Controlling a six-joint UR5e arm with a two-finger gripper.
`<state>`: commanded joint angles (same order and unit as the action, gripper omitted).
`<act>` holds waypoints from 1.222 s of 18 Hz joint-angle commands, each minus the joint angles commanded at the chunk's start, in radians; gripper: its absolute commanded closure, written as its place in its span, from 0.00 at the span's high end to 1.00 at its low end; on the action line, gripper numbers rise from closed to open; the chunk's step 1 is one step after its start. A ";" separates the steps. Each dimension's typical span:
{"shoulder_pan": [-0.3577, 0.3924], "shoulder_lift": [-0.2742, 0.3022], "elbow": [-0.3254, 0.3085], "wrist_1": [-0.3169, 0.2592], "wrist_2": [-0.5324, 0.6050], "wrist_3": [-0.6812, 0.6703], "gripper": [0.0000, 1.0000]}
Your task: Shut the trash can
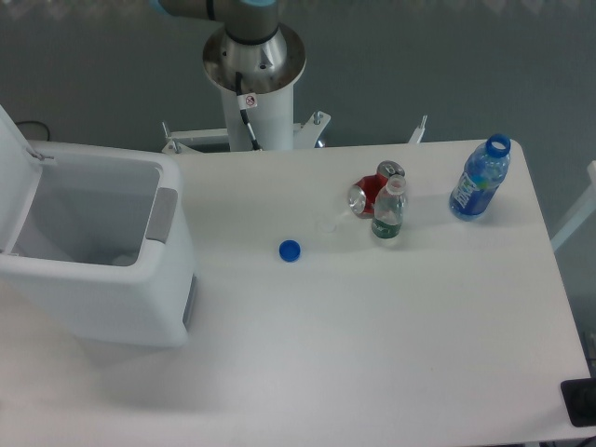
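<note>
One bin (pixel 98 256) sits at your table's (pixel 372 354) left edge, lid (pixel 17 177) raised. Only the arm's base (pixel 253 70) shows; you can't see the gripper or judge its fingers.

White table (pixel 372 354) carries bin (pixel 102 279), bottles (pixel 480 179), cap (pixel 290 250).

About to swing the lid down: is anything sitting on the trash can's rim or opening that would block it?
Nothing visible does. The trash can opening looks bare, the lid stands raised at its left, and the bottles stand apart.
</note>
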<state>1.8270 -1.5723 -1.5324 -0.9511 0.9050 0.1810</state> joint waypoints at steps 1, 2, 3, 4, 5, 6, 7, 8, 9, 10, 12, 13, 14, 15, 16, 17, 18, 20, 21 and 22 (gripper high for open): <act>0.000 -0.003 0.000 -0.002 0.000 -0.002 1.00; 0.000 -0.005 -0.002 -0.002 0.000 -0.002 1.00; 0.000 -0.006 -0.002 -0.002 0.002 -0.002 1.00; 0.000 -0.011 -0.002 -0.003 0.002 0.000 1.00; 0.000 -0.011 -0.002 -0.003 0.003 0.000 1.00; 0.000 -0.012 -0.002 -0.003 0.006 0.000 1.00; 0.002 -0.012 -0.002 -0.003 0.008 0.000 1.00; 0.002 -0.012 -0.002 -0.005 0.012 0.000 1.00; 0.002 -0.012 -0.002 -0.006 0.026 0.000 1.00; 0.002 -0.011 -0.003 -0.006 0.041 0.000 1.00; 0.003 -0.002 -0.020 -0.005 0.054 0.002 1.00; 0.003 0.003 -0.021 -0.006 0.055 0.002 1.00; 0.005 0.005 -0.025 -0.006 0.057 0.002 1.00; 0.006 0.006 -0.028 -0.006 0.069 0.002 1.00; 0.006 0.008 -0.032 -0.006 0.086 0.000 1.00; 0.008 0.011 -0.037 -0.006 0.104 0.002 1.00; 0.009 0.015 -0.037 -0.006 0.118 0.002 1.00; 0.015 0.018 -0.041 -0.008 0.129 0.002 1.00; 0.015 0.020 -0.041 -0.008 0.135 0.002 1.00; 0.017 0.020 -0.044 -0.008 0.146 0.000 1.00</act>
<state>1.8438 -1.5524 -1.5769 -0.9587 1.0507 0.1810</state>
